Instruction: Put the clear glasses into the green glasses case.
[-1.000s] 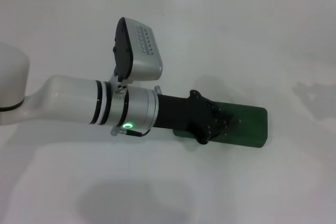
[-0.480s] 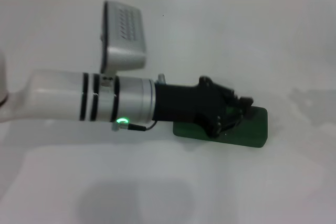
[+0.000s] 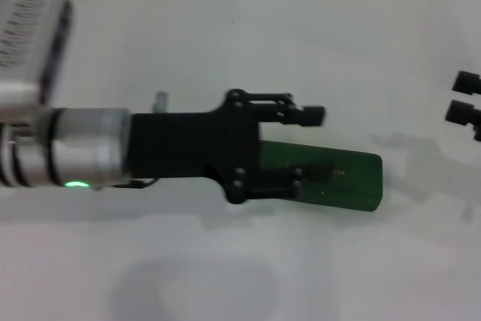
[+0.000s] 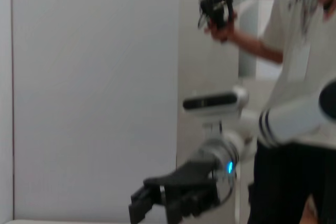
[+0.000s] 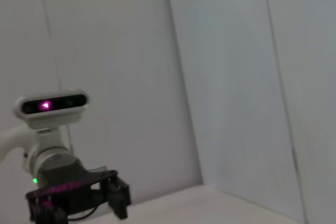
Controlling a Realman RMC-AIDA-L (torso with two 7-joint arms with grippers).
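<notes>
Head view: my left gripper [image 3: 314, 144] is stretched out level above the white bench [image 3: 225, 50], matte black housing on a brushed-metal wrist with a green light. Its fingers [image 3: 310, 115] are released: one thin black finger sits toward the far side, the other over the case, with a clear gap between them and nothing held.

The case [image 3: 353, 182] lies flat on the bench, closed, directly under and just beyond my left fingers. It is a dark green rectangular hard shell with rounded corners and a smooth, slightly glossy top; small pale specks mark the lid near the lower finger. Its near end is hidden by my gripper housing. Whether the lower finger touches the lid I cannot tell.

The glasses are not visible in any view; whether they are inside the closed case I cannot tell.

My right gripper [image 3: 466, 99] shows only at the right edge of the head view, two blunt black finger ends set apart with a gap, well clear of the case. The left wrist view shows it [image 4: 176, 198] too, black and blocky, fingers spread, with a person [image 4: 294, 77] in a white shirt behind.

Right wrist view: plain white wall panels and my left gripper [image 5: 113, 195] at a distance above the pale bench surface.
</notes>
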